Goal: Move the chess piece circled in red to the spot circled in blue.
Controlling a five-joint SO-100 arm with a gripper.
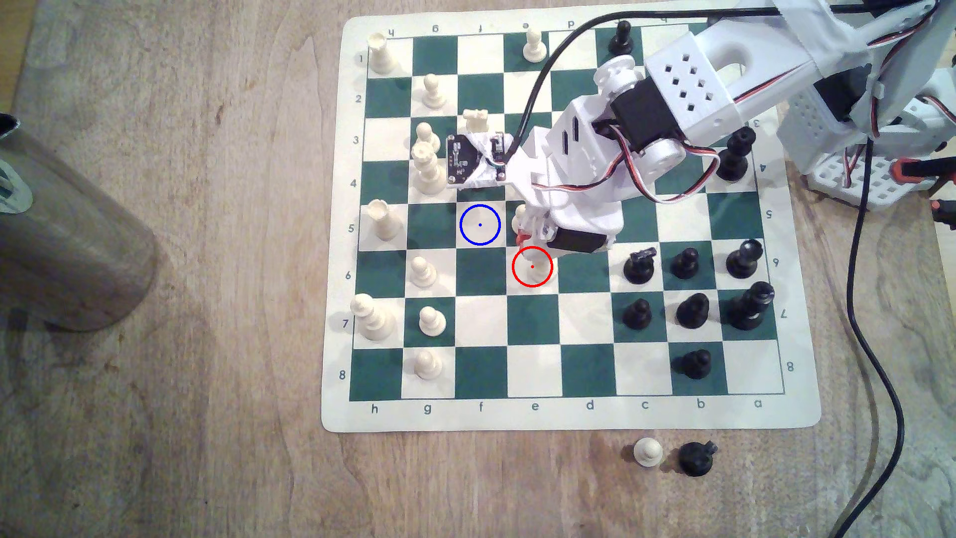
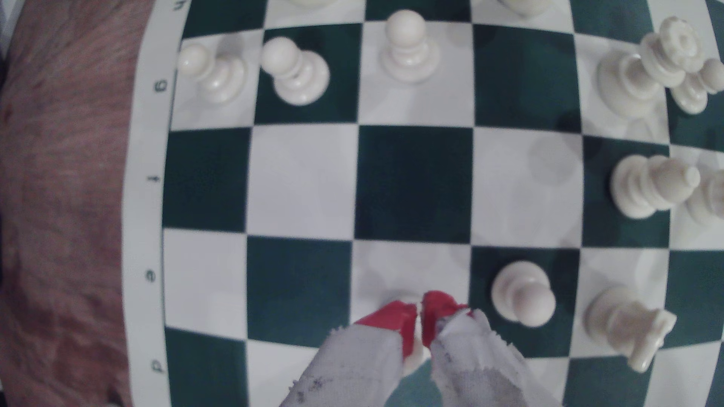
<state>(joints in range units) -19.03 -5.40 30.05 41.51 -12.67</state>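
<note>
Red-tipped, the pincer (image 2: 421, 313) was closed and empty by the cream pawn (image 2: 413, 358), still on its red-ringed square (image 1: 532, 267); the blue-ringed square (image 1: 480, 224) stood bare, placement seemingly remaining.

A green-and-cream chess mat (image 1: 569, 414) is lying on a worn wooden table (image 1: 181, 414), with cream pieces (image 1: 384, 220) standing along the exterior view's left side and black pieces (image 1: 693, 310) clustering at its right. Two captured pieces — a cream pawn (image 1: 647, 452) and a black knight (image 1: 696, 458) — are sitting just off the mat's near edge, close beside each other. A grey cylinder (image 1: 67, 243) is standing well apart at the exterior view's left, while a black cable (image 1: 879, 362) is trailing down the right.
</note>
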